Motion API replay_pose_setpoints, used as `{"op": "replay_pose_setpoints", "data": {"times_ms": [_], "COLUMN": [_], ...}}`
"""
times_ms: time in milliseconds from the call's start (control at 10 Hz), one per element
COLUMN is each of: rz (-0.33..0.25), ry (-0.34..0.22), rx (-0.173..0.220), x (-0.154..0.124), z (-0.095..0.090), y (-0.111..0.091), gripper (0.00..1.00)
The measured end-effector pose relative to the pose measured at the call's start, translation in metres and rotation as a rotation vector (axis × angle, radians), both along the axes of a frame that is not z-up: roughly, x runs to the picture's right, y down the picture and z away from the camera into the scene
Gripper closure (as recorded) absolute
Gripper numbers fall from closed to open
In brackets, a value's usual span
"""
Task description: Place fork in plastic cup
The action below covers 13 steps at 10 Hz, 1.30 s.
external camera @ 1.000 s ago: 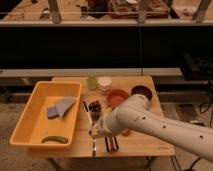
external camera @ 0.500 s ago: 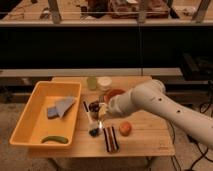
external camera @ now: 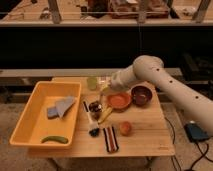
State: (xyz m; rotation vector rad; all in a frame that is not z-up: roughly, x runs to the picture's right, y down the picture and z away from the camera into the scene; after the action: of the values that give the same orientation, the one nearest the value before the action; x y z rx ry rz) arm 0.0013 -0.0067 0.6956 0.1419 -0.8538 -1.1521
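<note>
The plastic cup (external camera: 91, 83), pale yellow-green, stands upright at the back of the wooden table (external camera: 150, 135). My gripper (external camera: 105, 88) hangs at the end of the white arm (external camera: 150, 72), just right of the cup and well above the table. I cannot make out the fork. It may be at the gripper or among the utensils (external camera: 95, 111) lying below it.
An orange plate (external camera: 119, 101) and a dark red-brown bowl (external camera: 141, 95) sit right of the gripper. A yellow-handled utensil (external camera: 106, 116), a dark-headed brush (external camera: 93, 130), an orange fruit (external camera: 125, 128) and a striped item (external camera: 110, 139) lie in front. A yellow bin (external camera: 25, 125) holds a grey cloth (external camera: 60, 106).
The gripper has risen from the table's front edge and moved back past the utensils to a spot beside the cup. The arm has swung to the right and back.
</note>
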Motion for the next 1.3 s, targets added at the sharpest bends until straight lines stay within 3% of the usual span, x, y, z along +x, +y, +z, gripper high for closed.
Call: {"op": "replay_pose_setpoints", "data": {"times_ms": [500,700,1000,1300], "rz": [0.007,-0.015,-0.055,-0.098], "ry": [-0.006,-0.037,-0.088,-0.124], "rx": [-0.003,0.009,0.029,0.02], "x": [0.002,-0.002,-0.033,-0.075], "z": [0.005,0.011,0.038,0.075], "y": [-0.007,-0.013,-0.037,-0.055], "gripper": [1.0,1.0,1.0,1.0]}}
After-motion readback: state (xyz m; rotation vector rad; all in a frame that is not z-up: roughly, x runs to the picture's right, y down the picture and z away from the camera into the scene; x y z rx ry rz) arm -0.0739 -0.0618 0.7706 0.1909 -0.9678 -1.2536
